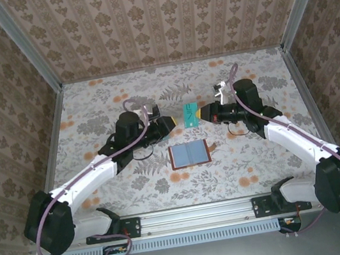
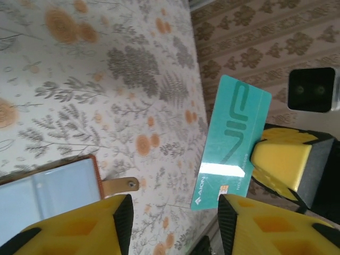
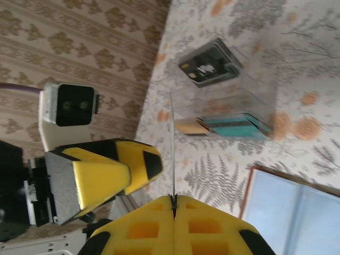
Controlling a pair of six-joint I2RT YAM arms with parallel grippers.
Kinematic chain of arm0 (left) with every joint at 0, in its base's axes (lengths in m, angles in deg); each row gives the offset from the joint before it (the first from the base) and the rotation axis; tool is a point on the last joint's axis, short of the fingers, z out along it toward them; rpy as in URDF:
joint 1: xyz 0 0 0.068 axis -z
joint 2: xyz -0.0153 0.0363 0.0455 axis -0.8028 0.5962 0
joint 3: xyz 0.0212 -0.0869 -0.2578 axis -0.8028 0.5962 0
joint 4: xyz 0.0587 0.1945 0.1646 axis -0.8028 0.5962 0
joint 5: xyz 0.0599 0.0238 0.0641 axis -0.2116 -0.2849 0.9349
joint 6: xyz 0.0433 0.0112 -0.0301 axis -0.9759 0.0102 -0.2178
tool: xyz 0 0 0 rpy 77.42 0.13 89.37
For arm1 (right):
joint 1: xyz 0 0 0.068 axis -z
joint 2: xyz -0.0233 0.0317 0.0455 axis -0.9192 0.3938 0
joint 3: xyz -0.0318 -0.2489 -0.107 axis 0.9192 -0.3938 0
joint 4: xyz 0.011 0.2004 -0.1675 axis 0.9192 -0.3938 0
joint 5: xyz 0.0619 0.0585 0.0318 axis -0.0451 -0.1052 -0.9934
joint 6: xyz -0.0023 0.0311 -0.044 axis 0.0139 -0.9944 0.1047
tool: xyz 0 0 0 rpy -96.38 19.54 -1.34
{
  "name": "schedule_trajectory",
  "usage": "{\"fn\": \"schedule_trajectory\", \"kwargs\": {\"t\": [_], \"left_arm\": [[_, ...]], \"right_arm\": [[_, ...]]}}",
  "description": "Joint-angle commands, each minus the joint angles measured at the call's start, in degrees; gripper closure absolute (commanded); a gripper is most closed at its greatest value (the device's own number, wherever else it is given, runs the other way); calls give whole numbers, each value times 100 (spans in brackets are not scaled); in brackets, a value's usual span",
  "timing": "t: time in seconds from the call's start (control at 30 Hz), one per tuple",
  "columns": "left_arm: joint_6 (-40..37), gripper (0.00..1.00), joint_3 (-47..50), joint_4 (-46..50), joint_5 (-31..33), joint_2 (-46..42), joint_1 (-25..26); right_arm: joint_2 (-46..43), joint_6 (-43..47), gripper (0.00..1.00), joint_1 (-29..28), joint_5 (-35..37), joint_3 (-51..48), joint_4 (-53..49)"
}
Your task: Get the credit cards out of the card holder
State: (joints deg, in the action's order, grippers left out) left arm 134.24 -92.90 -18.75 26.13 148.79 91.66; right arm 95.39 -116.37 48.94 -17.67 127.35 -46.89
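Top external view. A small brown leather bifold card holder (image 1: 189,154) with blue-grey lining lies flat and open, lining up, on the floral-patterned table (image 1: 89,108), near the centre and just nearer than both grippers. Its long axis runs left to right. A teal plastic credit card (image 1: 190,116) is out of the holder and raised above the table between the two arms, its long axis running near to far. The right gripper (image 1: 201,114) meets the card from the right. The left gripper (image 1: 174,122) stands just beside it on the left.

Left wrist view. The left gripper (image 2: 175,212) has its yellow fingers (image 2: 79,228) apart and nothing clamped. The teal card (image 2: 234,143) bears "VIP" lettering, and its lower corner lies near the gap. Contact cannot be told. The right gripper (image 2: 265,156) pinches the card's edge. The card holder (image 2: 48,194) sits at lower left, and its brown strap (image 2: 119,186) with a snap lies flat on the table.

Right wrist view. The right gripper (image 3: 174,204) has its fingers pressed together on the teal card (image 3: 172,149), seen edge-on as a thin upright line. The left gripper (image 3: 114,170) is just beside it. A clear plastic box (image 3: 249,101) of coloured cards, with a black card (image 3: 207,66) on top, lies beyond. The card holder's lining (image 3: 297,207) shows at lower right.
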Motion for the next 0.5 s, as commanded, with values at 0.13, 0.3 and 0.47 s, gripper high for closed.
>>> {"fn": "schedule_trajectory", "kwargs": {"t": [0.13,0.3,0.47], "left_arm": [[406,58,56,-970,-512,132,14],[547,67,46,-1303,-595,218,24],[666,74,34,-1565,-662,239,23]], "right_arm": [[120,-428,100,-32,-615,-15,870],[140,-417,100,-153,-728,-14,907],[173,-398,100,-209,-763,-53,907]]}}
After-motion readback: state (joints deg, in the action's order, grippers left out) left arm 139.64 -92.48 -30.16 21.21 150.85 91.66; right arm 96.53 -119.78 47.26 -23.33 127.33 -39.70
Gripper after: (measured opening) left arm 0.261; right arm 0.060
